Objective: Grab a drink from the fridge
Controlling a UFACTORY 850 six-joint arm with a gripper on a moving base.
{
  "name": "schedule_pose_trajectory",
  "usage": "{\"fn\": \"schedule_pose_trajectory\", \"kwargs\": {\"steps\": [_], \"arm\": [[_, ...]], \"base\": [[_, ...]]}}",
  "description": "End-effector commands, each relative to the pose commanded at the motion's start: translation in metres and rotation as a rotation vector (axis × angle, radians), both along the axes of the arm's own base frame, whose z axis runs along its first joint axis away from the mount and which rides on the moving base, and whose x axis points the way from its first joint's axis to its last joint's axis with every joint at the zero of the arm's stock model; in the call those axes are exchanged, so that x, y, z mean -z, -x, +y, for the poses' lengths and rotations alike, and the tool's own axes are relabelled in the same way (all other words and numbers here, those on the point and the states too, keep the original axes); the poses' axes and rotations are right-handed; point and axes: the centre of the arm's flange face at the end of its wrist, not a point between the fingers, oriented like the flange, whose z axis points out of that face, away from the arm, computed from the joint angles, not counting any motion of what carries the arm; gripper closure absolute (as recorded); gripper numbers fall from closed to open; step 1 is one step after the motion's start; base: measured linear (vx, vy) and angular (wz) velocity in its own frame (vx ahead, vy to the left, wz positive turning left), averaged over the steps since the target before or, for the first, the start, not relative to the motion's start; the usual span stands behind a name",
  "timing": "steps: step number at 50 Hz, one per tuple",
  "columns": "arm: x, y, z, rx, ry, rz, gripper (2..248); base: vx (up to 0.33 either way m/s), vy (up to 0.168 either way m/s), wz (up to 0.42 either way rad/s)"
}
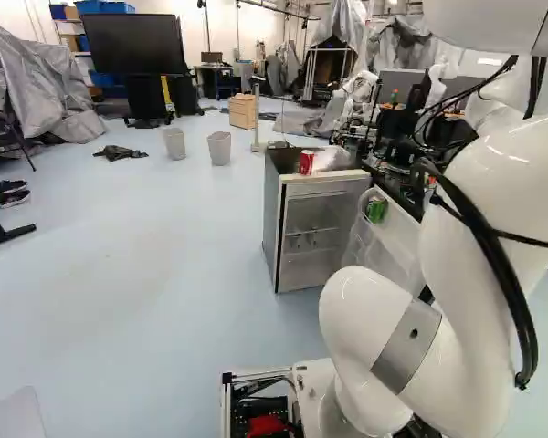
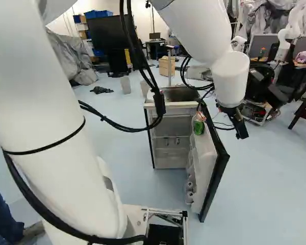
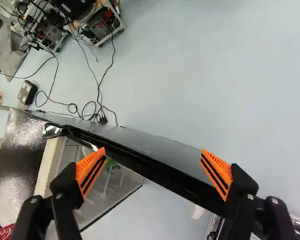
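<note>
**Gripper (image 2: 240,133) hangs spread wide by the open fridge door (image 2: 214,166), with nothing in its grasp**

The gripper points downward at the end of the white arm (image 2: 201,33). Its two fingers stand well apart, and nothing is clamped between their orange pads (image 3: 90,171). In the wrist view, the door's long black upper edge runs slantwise across the gap between the fingers; whether either finger touches it cannot be told.

On the door's inner side, a green can (image 2: 199,127) sits in the upper part of the rack, and a little green shows beside one pad in the wrist view. Pale round things (image 2: 189,186) sit lower down in the same door.

The fridge (image 1: 272,219) stands wide open, with shelves (image 1: 310,230) inside. On its top, a red can (image 1: 306,162) stands just beside a clear plastic bag (image 1: 332,159). Thin black cables (image 3: 97,107) lie looped on the floor beyond the door.

Farther off, two grey bins (image 1: 219,148) stand near each other, with a dark cloth (image 1: 121,152) on the floor to one side. Behind them are a wooden cabinet (image 1: 243,111), a large black screen (image 1: 132,44) and, across the room, another robot (image 2: 291,30).
</note>
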Motion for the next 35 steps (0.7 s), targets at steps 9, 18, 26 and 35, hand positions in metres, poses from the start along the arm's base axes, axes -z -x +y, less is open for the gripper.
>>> {"fn": "schedule_pose_trajectory", "kwargs": {"steps": [9,18,26,35], "arm": [[0.011,-0.001,-0.004,0.001,-0.020,0.012,3],[0.022,-0.004,-0.007,0.001,-0.038,0.025,3],[0.032,-0.006,-0.011,0.001,-0.055,0.036,3],[0.044,-0.008,-0.014,0.002,-0.073,0.049,3]], "base": [[0.000,0.000,0.000],[0.000,0.000,0.000],[0.000,0.000,0.000],[0.000,0.000,0.000]]}}
